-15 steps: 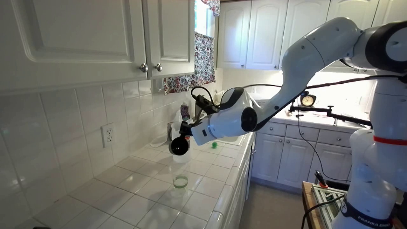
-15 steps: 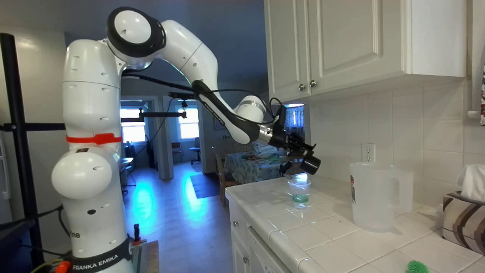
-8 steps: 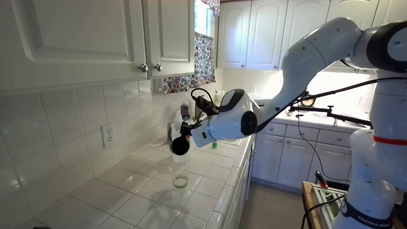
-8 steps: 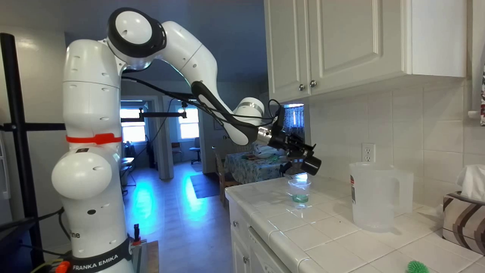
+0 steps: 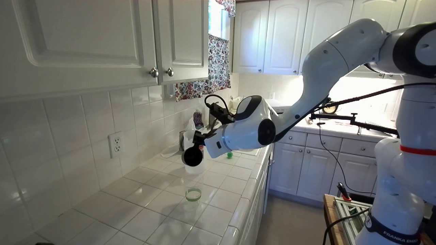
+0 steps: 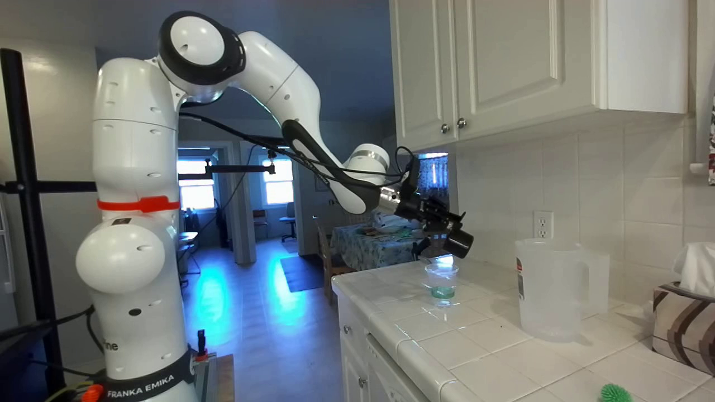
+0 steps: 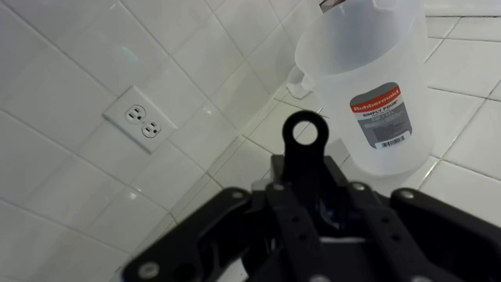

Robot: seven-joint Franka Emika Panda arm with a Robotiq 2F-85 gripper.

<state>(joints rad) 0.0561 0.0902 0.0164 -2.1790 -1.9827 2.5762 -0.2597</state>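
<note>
White-tiled worktop (image 6: 475, 352); my jaws pinch the handle (image 7: 306, 164) of a black scoop (image 6: 458, 243).
I hold it tilted above the clear cup (image 6: 441, 281); near that cup stands a pitcher (image 6: 550, 296), farther off a green ball (image 6: 614, 393).

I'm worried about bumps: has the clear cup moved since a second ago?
No: in both exterior views, the clear cup sits unshifted against the counter tiles.

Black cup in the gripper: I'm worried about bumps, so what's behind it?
In an exterior view, the pitcher on the counter shows behind the black cup, above and below it; the pitcher's middle is covered.
</note>
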